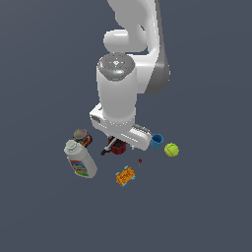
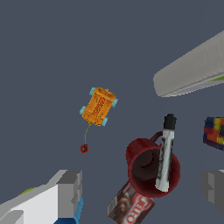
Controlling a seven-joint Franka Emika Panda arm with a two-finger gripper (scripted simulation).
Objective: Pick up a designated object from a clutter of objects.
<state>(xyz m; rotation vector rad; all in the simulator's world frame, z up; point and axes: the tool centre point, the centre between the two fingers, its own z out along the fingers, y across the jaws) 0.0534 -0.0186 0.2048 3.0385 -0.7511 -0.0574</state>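
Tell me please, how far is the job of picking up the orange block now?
Nothing looks done yet: the orange block lies flat on the floor, apart from the red mug and the white bottle. In hand: the hand hangs above the clutter, its fingers wide apart and empty, over the mug rather than the block. Left: moving over the block, descending, closing, lifting.

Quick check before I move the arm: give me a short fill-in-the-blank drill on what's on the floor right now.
1. The orange block has light-____ bits at its corners.
2. In the wrist view, a marker lies across the rim of the dark ____ mug.
3. In the exterior view, the yellow-green ball sits to the ____ of the blue cup.

Missing words: blue; red; right
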